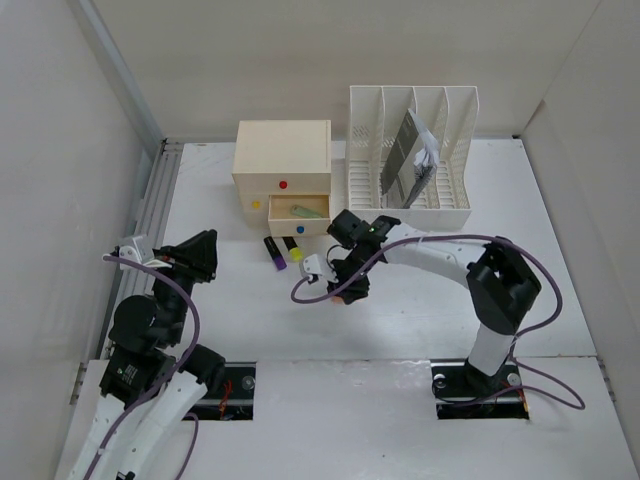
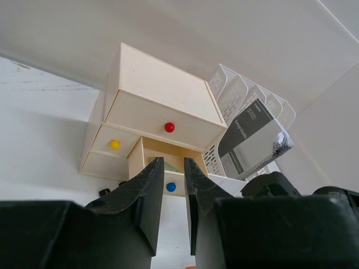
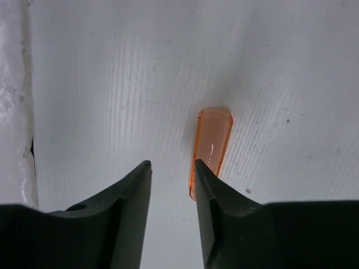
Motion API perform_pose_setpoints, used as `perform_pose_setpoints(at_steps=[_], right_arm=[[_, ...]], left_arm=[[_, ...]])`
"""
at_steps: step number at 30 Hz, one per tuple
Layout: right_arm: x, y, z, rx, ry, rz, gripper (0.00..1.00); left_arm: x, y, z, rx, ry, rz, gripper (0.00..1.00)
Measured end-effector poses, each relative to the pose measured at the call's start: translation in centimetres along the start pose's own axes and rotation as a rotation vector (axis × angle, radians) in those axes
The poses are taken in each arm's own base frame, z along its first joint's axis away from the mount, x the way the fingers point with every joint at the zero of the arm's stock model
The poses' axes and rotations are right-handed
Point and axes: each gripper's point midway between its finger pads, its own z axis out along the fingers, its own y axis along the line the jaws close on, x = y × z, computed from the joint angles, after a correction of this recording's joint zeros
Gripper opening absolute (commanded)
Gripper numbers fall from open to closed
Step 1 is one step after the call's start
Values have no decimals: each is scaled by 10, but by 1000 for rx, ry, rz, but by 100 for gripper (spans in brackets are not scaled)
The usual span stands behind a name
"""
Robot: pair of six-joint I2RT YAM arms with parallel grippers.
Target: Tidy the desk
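The right gripper [image 3: 172,171] is held narrow at lower centre, with nothing between its jaws. An orange cap [image 3: 212,140] is laid just right of it on the desk [image 3: 101,84], which fills the frame. The left gripper [image 2: 173,168] is likewise narrow and empty.

Orange translucent cap [image 3: 212,143] lies just beside R gripper [image 3: 173,168], partly behind one fingertip. Purple-cap marker [image 1: 273,252] & yellow-cap marker [image 1: 292,248] sit just left of it. Beyond: cream drawer box [image 1: 282,160], blue-knob drawer [image 1: 298,216] open w/ pale green item [image 1: 308,210]. White file rack [image 1: 455,150] w/ grey booklets [image 1: 405,160] beyond-right.
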Motion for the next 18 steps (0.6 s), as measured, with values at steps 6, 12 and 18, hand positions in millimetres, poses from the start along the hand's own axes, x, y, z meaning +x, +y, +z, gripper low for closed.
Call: perform_pose_setpoints(at_steps=[6, 12, 18], right_arm=[[9, -8, 11, 87, 32, 78, 49], [3, -30, 11, 194, 10, 117, 50], [6, -34, 16, 213, 14, 153, 50]], left_arm=[[0, -1, 0, 7, 2, -3, 20], [1, -2, 0, 10, 3, -3, 20], [4, 0, 0, 9, 8, -2, 20]])
